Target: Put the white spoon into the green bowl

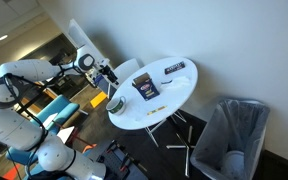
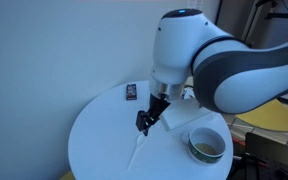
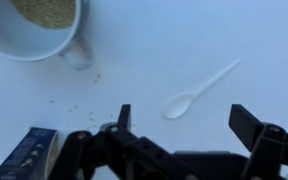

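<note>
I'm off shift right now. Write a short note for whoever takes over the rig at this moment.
The gripper is open and empty, hovering over the white spoon. The spoon lies flat on the table, ungrasped. The green bowl stands apart from it, with no spoon inside. Done: nothing but the line-up. Left: grasp, lift, carry to the bowl, release.

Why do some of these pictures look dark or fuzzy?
Wrist view: the end effector is a dark, blurred silhouette; the white spoon is softer. In an exterior view the arm looms close and soft; in an exterior view everything around the table is dim.
</note>
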`<move>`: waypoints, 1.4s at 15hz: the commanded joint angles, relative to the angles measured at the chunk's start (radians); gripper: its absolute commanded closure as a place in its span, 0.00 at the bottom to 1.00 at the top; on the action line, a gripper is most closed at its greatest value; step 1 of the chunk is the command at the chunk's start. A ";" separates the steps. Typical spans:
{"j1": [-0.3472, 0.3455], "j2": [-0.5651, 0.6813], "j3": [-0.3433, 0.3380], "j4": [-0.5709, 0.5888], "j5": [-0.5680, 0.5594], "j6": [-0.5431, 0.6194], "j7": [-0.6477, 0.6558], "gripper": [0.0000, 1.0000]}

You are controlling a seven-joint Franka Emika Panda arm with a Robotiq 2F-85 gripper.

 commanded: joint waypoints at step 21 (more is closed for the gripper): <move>0.199 0.355 -0.143 0.163 0.046 0.306 0.401 0.00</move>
